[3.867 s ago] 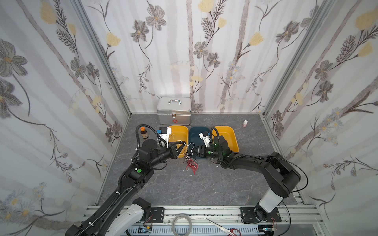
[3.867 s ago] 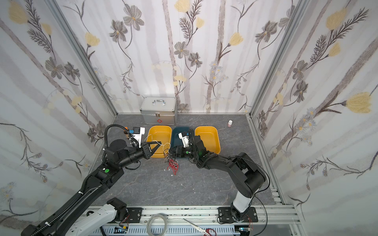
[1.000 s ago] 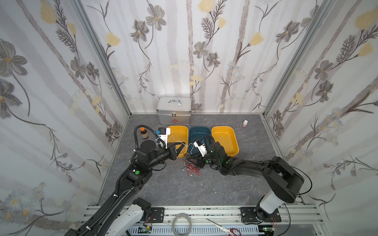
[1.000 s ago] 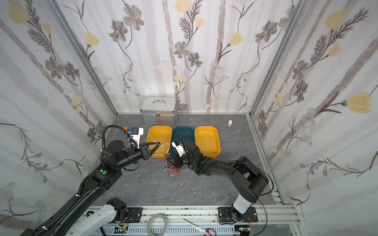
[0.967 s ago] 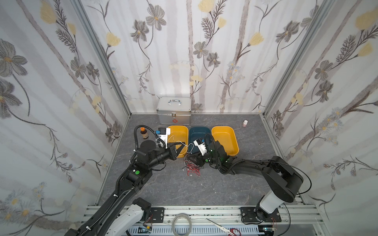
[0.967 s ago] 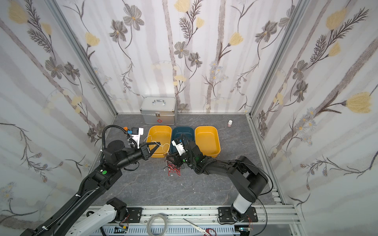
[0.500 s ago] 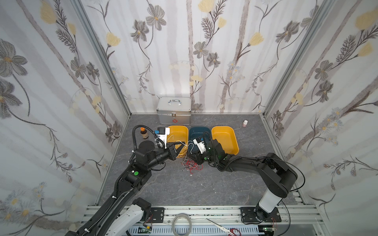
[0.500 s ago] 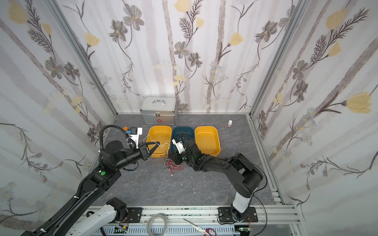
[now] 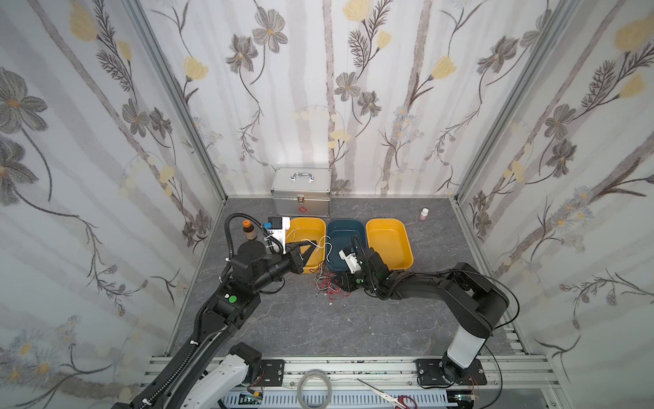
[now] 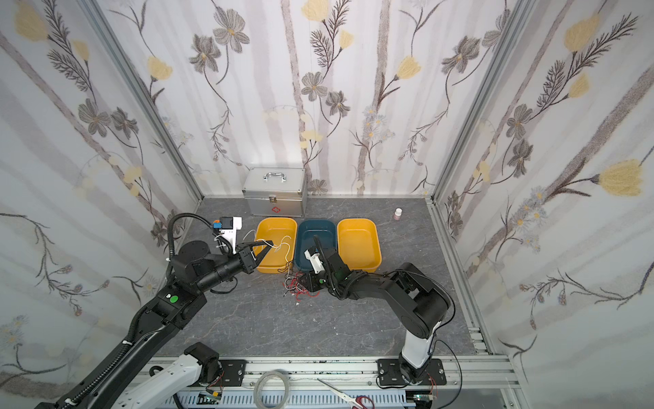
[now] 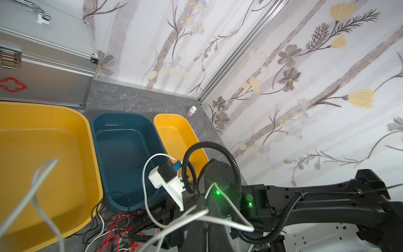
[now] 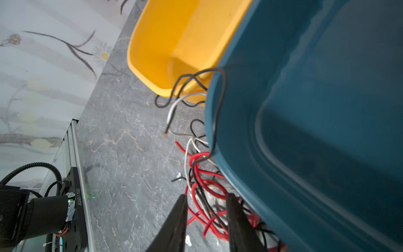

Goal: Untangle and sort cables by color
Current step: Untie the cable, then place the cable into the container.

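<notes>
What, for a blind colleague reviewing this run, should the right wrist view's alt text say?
The right gripper, fingers apart, straddles a tangle of red, white and black cables on the grey tabletop beside the blue bin; one black cable loops across that bin's rim; a yellow bin sits beyond.

floral wallpapered walls (image 9: 318, 88), aluminium corner posts (image 9: 179, 106), grey marbled floor (image 9: 318, 325)

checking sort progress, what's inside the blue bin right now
The blue bin shows bare floor and walls, no cable in the visible part. One black cable loops up by its near rim. The right arm covers its near end in both top views.
</notes>
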{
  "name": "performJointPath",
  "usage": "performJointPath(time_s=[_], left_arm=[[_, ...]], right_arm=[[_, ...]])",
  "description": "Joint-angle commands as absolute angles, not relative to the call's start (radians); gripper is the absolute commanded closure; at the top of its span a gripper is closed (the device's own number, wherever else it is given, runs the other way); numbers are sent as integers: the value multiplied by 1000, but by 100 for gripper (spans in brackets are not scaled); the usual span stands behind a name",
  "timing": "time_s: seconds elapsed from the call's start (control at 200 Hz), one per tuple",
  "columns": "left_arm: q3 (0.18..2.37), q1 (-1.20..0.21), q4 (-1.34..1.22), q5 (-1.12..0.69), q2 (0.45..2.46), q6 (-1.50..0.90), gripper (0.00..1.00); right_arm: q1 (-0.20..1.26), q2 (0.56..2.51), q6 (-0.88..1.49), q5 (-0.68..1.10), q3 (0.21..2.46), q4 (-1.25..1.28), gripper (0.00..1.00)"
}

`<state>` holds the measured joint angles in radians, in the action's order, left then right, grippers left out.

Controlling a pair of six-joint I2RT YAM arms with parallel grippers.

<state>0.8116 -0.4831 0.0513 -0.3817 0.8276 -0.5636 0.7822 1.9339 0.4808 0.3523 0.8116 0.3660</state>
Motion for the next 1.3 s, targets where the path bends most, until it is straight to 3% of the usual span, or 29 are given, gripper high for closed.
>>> performJointPath(time_s=[0.0,0.565,0.994,1.234,1.294], left_arm=[[838,-475,100,-318,863,-538,100],[924,-350,92,-370,1164,-570,100],[1159,-349,358,-120,1547,-520,100],[1274,-348,386,-163,1746,-605,100],[1302,-349,392,-170,1783,-612,96]], right_arm=[[781,1942,508,318,809,340,67],[812,1735,578,299,552,303,67],[815,1500,579,283,549,249,65],[814,1437,591,263,523,243,63],[812,1426,592,256,518,243,61]])
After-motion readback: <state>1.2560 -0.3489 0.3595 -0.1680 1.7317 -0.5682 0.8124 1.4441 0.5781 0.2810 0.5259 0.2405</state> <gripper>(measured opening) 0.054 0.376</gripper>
